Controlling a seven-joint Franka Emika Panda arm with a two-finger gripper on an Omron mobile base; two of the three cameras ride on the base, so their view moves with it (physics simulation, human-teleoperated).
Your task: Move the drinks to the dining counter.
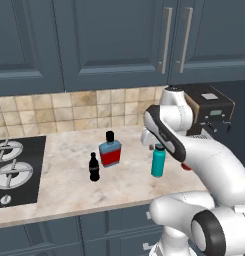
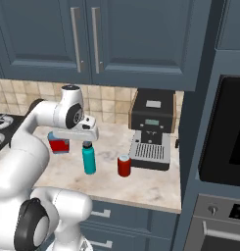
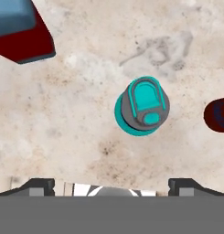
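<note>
None of the four drinks has reached the dining counter, judging by how they lie: all stand on the narrow beige marble-look worktop beside the black stove, under the tan tiled backsplash and dark blue cabinets. So the whole job seems to lie ahead, one carry per drink.

The two-finger tool hangs straight above the teal bottle with a grey cap, its tips spread wide near the bottom corners of the hand view and pinching nothing. The bottle sits a little off the midline between them, so the likely first step is to centre and lower over it.

The teal bottle is a slim upright cylinder, smooth and matte, with a round lid carrying a flat teal tab. Just beside it, toward the espresso machine, stands the short red can, a squat cylinder with a pale metallic top. The flat blue bottle with a red label and black cap is slab-sided with broad faces and narrow edges, so it should take a pinch across its thin side. The small black bottle is slender and glossy, with a narrow neck, standing near the flat one and well apart from the can. The worktop is mottled and polished.
</note>
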